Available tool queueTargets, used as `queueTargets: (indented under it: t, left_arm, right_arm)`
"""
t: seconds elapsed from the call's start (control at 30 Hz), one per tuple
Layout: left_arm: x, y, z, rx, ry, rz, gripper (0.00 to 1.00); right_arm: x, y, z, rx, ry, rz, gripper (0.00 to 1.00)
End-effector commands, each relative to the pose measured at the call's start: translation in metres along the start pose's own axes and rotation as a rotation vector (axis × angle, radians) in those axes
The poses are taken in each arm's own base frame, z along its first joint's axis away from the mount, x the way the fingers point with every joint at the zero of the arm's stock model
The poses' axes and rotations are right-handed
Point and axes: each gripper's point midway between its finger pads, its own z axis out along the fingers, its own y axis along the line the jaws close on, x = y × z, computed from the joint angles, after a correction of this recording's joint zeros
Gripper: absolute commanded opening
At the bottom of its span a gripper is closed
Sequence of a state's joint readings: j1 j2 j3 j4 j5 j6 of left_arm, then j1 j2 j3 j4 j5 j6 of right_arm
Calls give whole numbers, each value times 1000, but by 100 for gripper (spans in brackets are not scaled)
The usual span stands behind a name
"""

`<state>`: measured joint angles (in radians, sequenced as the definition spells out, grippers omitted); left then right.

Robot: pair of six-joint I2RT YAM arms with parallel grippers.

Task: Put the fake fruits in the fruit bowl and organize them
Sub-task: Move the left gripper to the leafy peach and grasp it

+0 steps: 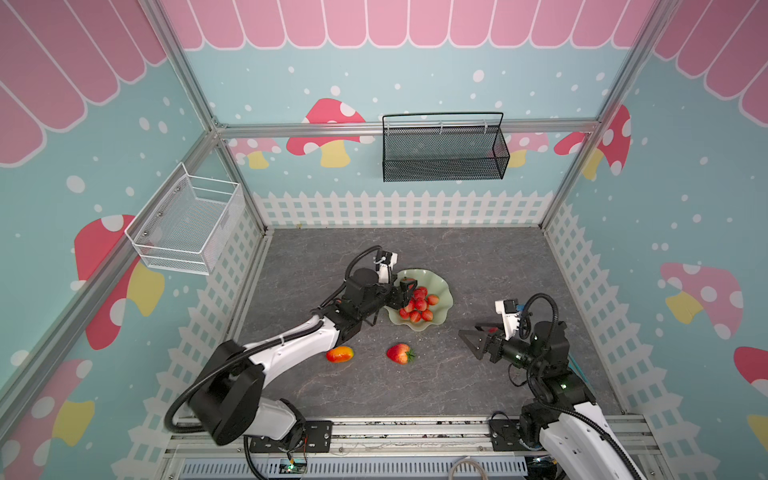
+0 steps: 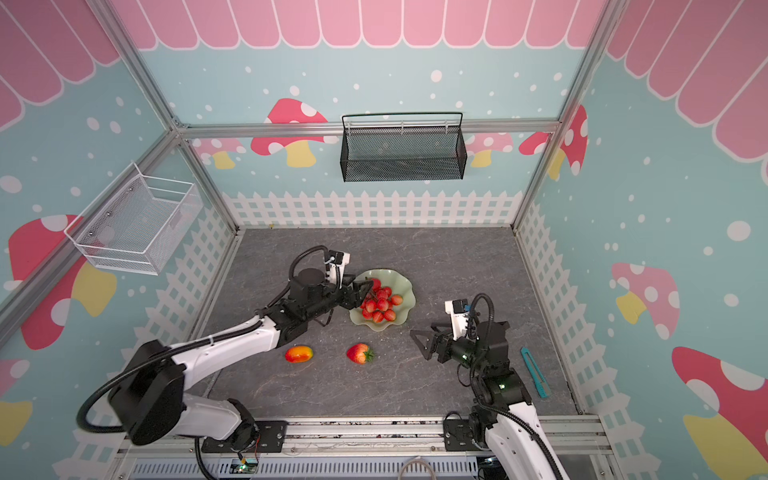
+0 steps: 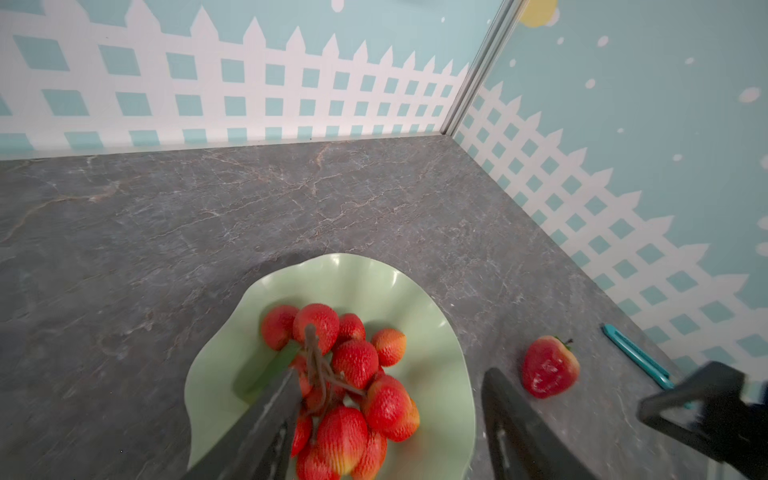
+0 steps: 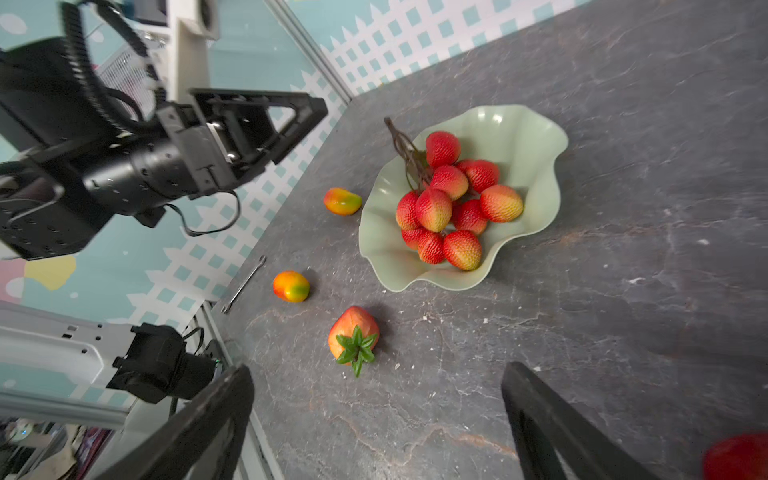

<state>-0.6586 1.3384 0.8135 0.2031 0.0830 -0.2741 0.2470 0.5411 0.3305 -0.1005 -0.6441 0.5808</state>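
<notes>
Right wrist view: right gripper (image 4: 377, 369) is hanging wide open, empty; strawberry (image 4: 737, 459) lying just outside its jaws, so right arm nearer. Bunch (image 4: 449, 183) sitting in bowl (image 4: 536, 129), left gripper (image 3: 392, 376) open above it, gripping nothing

Teal wallpaper walls (image 1: 415, 79) with white dots, a pink scalloped band (image 1: 374, 20) along the top, red mushroom prints (image 1: 330, 114), and a white picket fence print (image 1: 399, 210) at the base. Aluminium frame bars (image 1: 291, 129) at corners and across the back. Grey marble-look tabletop (image 1: 478, 266). Black mesh basket (image 1: 444, 156) hangs on the back bar, white wire basket (image 1: 187, 226) on the left wall. Soft, even light.
</notes>
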Motion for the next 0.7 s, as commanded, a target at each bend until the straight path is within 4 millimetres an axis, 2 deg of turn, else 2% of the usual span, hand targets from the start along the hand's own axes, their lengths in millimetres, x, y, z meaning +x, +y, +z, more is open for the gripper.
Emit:
queueTargets:
  t: [0.0,0.13,0.23,0.3,0.47,0.67]
  left_arm:
    - [60,7,-35,-30,205,71,82]
    - [124,-3,-68,-7,381,83,91]
    - [153,-19,-72,31,469,106,93]
    - [170,-21,-74,17,507,122,93]
    - [186,-16,-73,-33,541,154,94]
    - [197,-10,-55,-88,580,215,95]
  right_arm:
    - [13,14,8,-44,81,-72,96]
    - [35,22,24,-98,138,-75,96]
    - [52,23,35,-107,178,-60,97]
    - [59,28,39,-123,192,-62,97]
    - [63,33,40,-121,180,-73,96]
    - [63,32,38,-116,170,-68,97]
